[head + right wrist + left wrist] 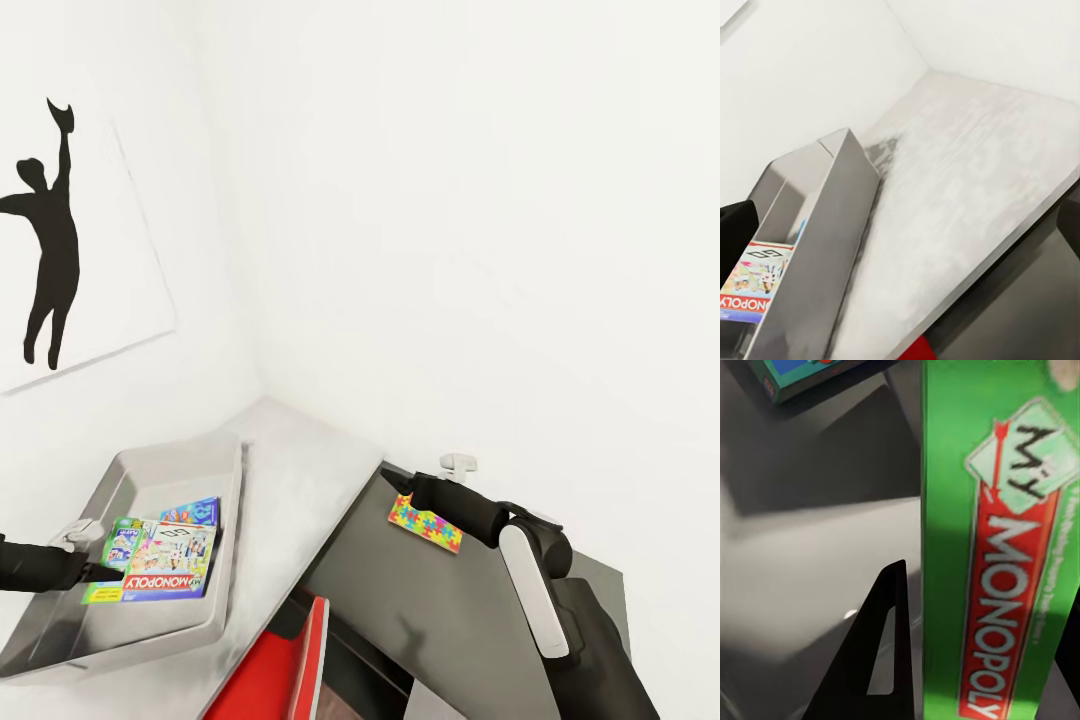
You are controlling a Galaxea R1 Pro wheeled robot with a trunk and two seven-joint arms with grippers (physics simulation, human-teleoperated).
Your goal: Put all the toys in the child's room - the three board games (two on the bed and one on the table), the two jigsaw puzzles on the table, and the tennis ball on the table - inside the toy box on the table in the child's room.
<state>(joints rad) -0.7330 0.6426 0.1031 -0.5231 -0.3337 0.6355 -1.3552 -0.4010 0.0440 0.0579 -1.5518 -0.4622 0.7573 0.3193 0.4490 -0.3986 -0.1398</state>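
Light-grey toy box (pixel 170 455) on the pale speckled table (pixel 290 470), toward the table's wall-side edge near the room corner. Inside the box, the green-and-white Monopoly board game (pixel 165 565) lying flat, with a blue board game (pixel 192 513) just beyond it toward the far wall of the box, partly overlapped. Third, green-fronted game (pixel 128 540) beside the Monopoly box, its edges hard to separate. Left gripper (pixel 85 548) reached over the box's near-left wall; in the left wrist view, one dark finger (pixel 874 660) on one side of the Monopoly box (pixel 997 555) and a dark shape at the frame's edge on the other, jaws apparently spread around it, grip itself not possible to tell. One jigsaw puzzle (pixel 425 522) flat on the lower dark-grey cabinet section (pixel 430 610), near its back edge by the wall. Right gripper (pixel 458 463) just above that puzzle, open. Black baseball-player silhouette picture (pixel 50 250) on the left wall. Red object (pixel 290 660) below the table's front edge.
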